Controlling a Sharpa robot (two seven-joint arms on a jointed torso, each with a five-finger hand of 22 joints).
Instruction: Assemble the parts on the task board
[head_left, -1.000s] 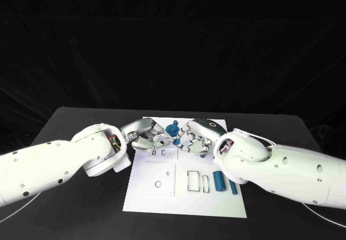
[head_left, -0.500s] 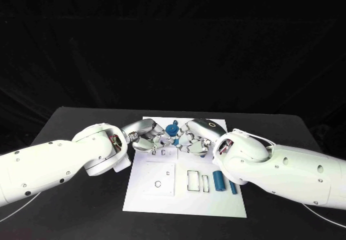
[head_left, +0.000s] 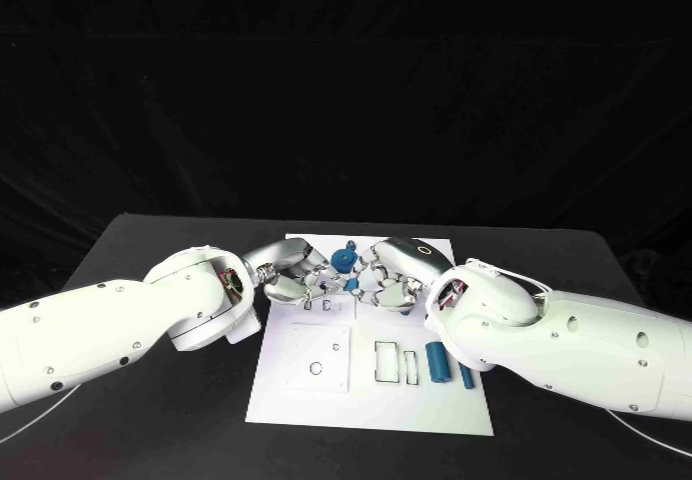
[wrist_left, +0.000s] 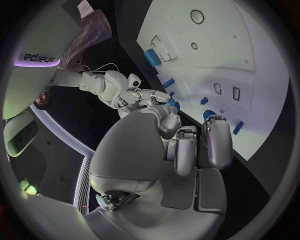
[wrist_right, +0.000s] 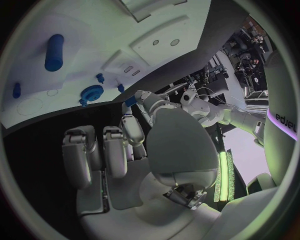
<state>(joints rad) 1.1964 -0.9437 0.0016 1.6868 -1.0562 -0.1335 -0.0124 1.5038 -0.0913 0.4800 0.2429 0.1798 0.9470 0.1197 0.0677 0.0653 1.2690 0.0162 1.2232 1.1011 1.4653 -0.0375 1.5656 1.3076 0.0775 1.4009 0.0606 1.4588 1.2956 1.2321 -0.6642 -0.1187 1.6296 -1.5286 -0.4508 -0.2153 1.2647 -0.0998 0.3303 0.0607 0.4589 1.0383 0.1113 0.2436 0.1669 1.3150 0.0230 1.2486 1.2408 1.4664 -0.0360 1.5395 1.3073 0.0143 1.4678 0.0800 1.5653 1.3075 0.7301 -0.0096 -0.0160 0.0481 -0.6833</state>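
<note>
The white task board (head_left: 372, 400) lies in the middle of the table. My left hand (head_left: 296, 275) and right hand (head_left: 389, 275) meet at its far end, on either side of a blue gear (head_left: 343, 262) that stands on the board. In the left wrist view the right hand (wrist_left: 139, 96) has a small blue part (wrist_left: 172, 104) at its fingertips. In the right wrist view the left hand (wrist_right: 150, 102) touches the same small blue part (wrist_right: 130, 101). I cannot tell which hand grips it. The gear (wrist_right: 92, 92) sits just beyond it.
A blue cylinder (head_left: 437, 363) and a thinner blue pin (head_left: 467, 375) lie near the board's right edge, beside two rectangular slots (head_left: 387, 360). A raised square plate (head_left: 315, 355) with holes takes up the near left. Small blue pegs (wrist_left: 204, 100) stand around the gear.
</note>
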